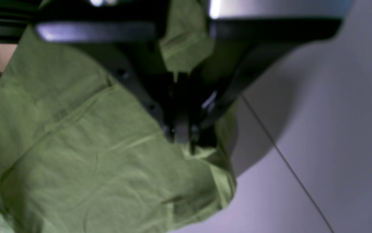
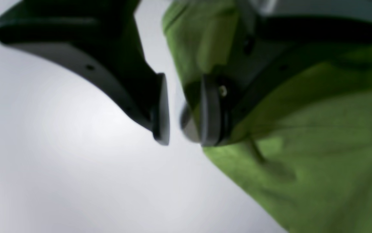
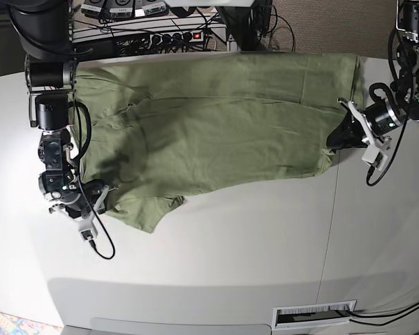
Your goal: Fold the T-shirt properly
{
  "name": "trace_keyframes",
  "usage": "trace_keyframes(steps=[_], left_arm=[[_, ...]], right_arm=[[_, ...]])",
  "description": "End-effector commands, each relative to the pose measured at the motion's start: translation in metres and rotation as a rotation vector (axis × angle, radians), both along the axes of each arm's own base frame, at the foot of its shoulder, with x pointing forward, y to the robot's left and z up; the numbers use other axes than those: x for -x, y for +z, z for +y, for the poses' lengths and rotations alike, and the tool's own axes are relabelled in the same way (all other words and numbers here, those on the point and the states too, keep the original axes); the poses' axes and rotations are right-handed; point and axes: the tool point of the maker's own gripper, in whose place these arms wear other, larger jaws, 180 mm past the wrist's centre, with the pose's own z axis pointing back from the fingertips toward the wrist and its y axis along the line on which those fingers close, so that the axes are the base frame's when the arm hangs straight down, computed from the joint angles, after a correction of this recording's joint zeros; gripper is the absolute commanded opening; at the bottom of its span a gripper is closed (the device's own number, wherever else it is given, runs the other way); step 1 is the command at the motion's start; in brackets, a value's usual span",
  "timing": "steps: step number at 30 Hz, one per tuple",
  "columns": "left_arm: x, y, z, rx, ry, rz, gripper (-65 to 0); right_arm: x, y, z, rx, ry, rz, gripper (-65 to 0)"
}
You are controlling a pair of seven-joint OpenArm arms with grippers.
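Note:
The olive-green T-shirt (image 3: 216, 118) lies spread across the white table, with a sleeve bunched at its lower left corner. My left gripper (image 3: 337, 139) is at the shirt's right edge. In the left wrist view its jaws (image 1: 181, 137) are shut on a pinch of the T-shirt (image 1: 76, 145). My right gripper (image 3: 100, 199) sits at the lower left corner. In the right wrist view it (image 2: 182, 113) is open, with bare table showing in the gap, and the T-shirt (image 2: 318, 155) drapes over and behind one finger (image 2: 209, 110).
The white table (image 3: 251, 251) has a thin seam line (image 1: 286, 161) running down its right part. Cables and a power strip (image 3: 160, 35) lie behind the far edge. A vent slot (image 3: 314, 314) sits near the front edge. A loose cable (image 3: 101, 244) trails from the right arm.

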Motion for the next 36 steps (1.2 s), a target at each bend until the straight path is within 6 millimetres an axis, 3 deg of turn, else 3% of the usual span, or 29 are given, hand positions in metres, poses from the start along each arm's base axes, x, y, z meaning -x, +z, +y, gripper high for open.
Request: trace_keyframes(steps=[1, 6, 10, 12, 17, 26, 31, 36], left_arm=[[-0.008, 0.015, 0.003, 0.008, -0.001, -0.046, -65.0], [-0.008, 0.015, 0.003, 0.008, -0.001, -0.046, -65.0], [-0.008, 0.015, 0.003, 0.008, -0.001, -0.046, -65.0], [-0.008, 0.015, 0.004, 0.007, -0.002, -0.046, -65.0], [-0.011, 0.021, 0.007, -0.009, -0.011, -0.062, -65.0], [-0.012, 0.062, -0.002, -0.086, -0.122, -0.170, -65.0], [0.001, 0.074, -0.020, -0.082, -0.181, -0.201, -65.0], [0.025, 0.073, -0.037, -0.070, -0.233, -0.186, -65.0]], right_arm=[[-0.013, 0.015, -0.002, 0.008, 0.003, -0.045, -47.6], [-0.001, -0.011, 0.004, 0.008, -0.001, 0.027, -49.5], [0.009, -0.020, 0.006, 0.020, 0.015, 0.108, -64.9], [0.011, -0.018, 0.003, 0.037, 0.010, 0.125, -65.0], [0.007, 0.001, 0.001, 0.068, 0.008, 0.129, -65.0], [0.004, 0.057, -0.010, 0.058, 0.002, 0.074, -65.0], [0.016, 0.086, -0.013, 0.073, 0.039, 0.025, -65.0], [0.033, 0.091, -0.027, 0.123, 0.051, 0.040, -65.0]])
